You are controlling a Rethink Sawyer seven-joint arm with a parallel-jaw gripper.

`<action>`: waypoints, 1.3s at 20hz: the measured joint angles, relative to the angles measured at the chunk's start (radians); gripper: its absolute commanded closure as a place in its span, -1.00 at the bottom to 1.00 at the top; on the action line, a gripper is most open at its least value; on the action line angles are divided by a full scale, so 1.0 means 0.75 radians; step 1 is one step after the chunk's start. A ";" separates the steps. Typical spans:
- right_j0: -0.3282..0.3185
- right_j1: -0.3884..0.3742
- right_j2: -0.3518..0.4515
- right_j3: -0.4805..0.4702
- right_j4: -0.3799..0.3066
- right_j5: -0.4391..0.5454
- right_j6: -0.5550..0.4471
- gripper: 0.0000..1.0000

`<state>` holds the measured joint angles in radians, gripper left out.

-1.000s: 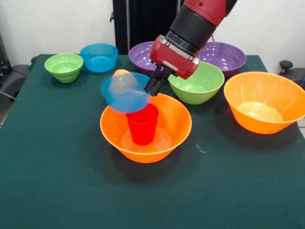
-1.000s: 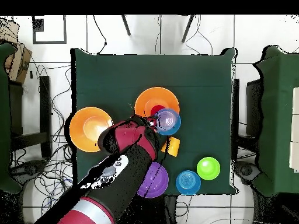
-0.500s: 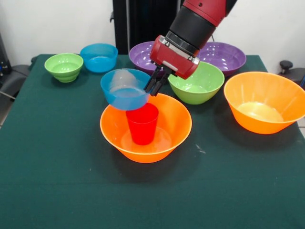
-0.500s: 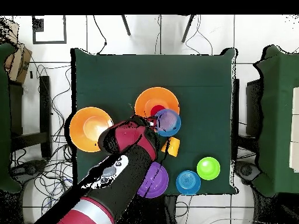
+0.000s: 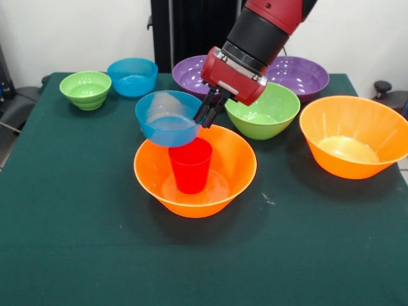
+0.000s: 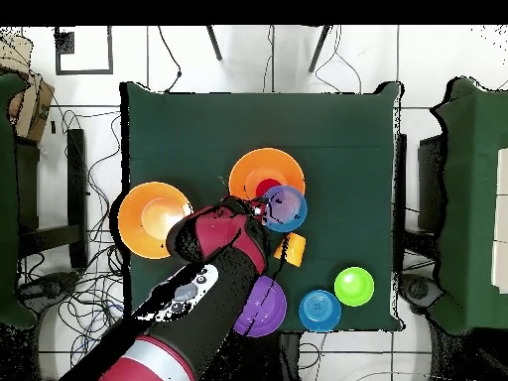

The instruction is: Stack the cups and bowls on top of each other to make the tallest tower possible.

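Two black fingers (image 5: 205, 115) of your gripper (image 5: 208, 110) pinch the right rim of a small blue bowl (image 5: 168, 118), holding it in the air. It hangs above the left edge of the large orange bowl (image 5: 195, 169), just over the red cup (image 5: 190, 165) standing upright inside that bowl at the table's (image 5: 76, 242) middle.

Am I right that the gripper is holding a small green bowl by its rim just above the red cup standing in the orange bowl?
Not quite: the bowl held by the gripper is the small blue bowl, not green, as the front view shows. It does hang above the red cup in the orange bowl.
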<state>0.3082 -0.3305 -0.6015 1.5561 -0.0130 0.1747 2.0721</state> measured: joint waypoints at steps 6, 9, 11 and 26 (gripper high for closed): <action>-0.003 -0.015 0.005 0.002 0.000 0.000 0.000 1.00; -0.010 -0.025 0.013 0.003 0.000 0.000 0.000 1.00; -0.016 -0.037 0.019 0.004 0.000 0.000 0.000 1.00; -0.075 -0.108 0.066 0.009 -0.001 0.000 0.000 1.00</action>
<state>0.2521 -0.4118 -0.5521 1.5632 -0.0134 0.1749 2.0721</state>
